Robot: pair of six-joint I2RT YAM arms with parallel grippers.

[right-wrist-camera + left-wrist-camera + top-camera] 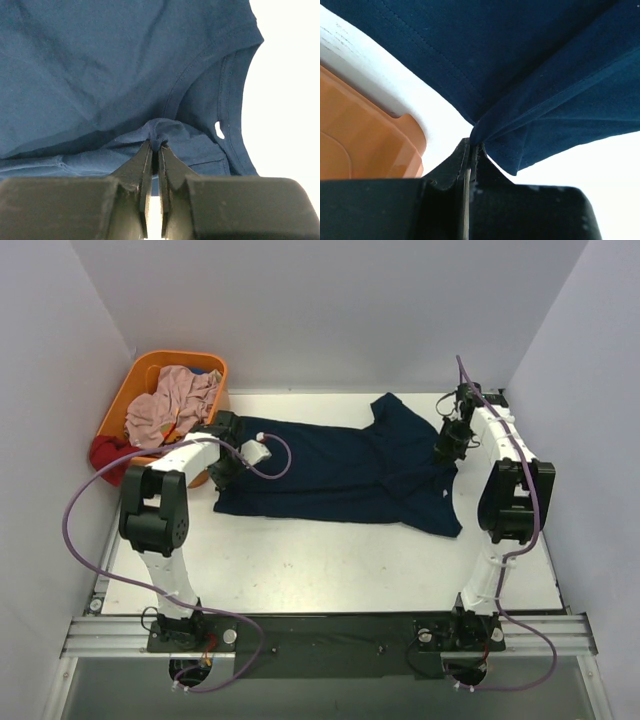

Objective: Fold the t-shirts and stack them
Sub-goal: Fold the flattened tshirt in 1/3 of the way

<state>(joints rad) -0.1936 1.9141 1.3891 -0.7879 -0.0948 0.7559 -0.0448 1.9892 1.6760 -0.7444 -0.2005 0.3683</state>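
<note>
On the white table, in the overhead view, the dark navy t-shirt lies stretched crosswise between the two arms. It is rumpled, with its far right part bunched up. The left gripper sits at the shirt's left edge, just beside the orange basket. That basket holds a dusty pink t-shirt, and a red t-shirt hangs over its near-left side. The right gripper is at the shirt's far right edge. No folded stack shows anywhere.

In the left wrist view, the fingers are pressed together on a pinch of navy cloth at a corner of the shirt. Folds fan out from the pinch and look fairly taut. A corner of the basket shows at the left, close by but not touching the cloth.

In the right wrist view, the fingers are all but closed, clamping a small gathered bunch of navy cloth. A curved ribbed opening, probably the collar, lies just to the right of it.

The step in hand looks like the first one: spreading the navy shirt flat, gripped at opposite ends, before any fold is made. The pink and red shirts are not yet dealt with. The next move probably calls for both arms to work together with even tension, so the bunched far right part comes out smooth. The left arm must also steer clear of the basket.
</note>
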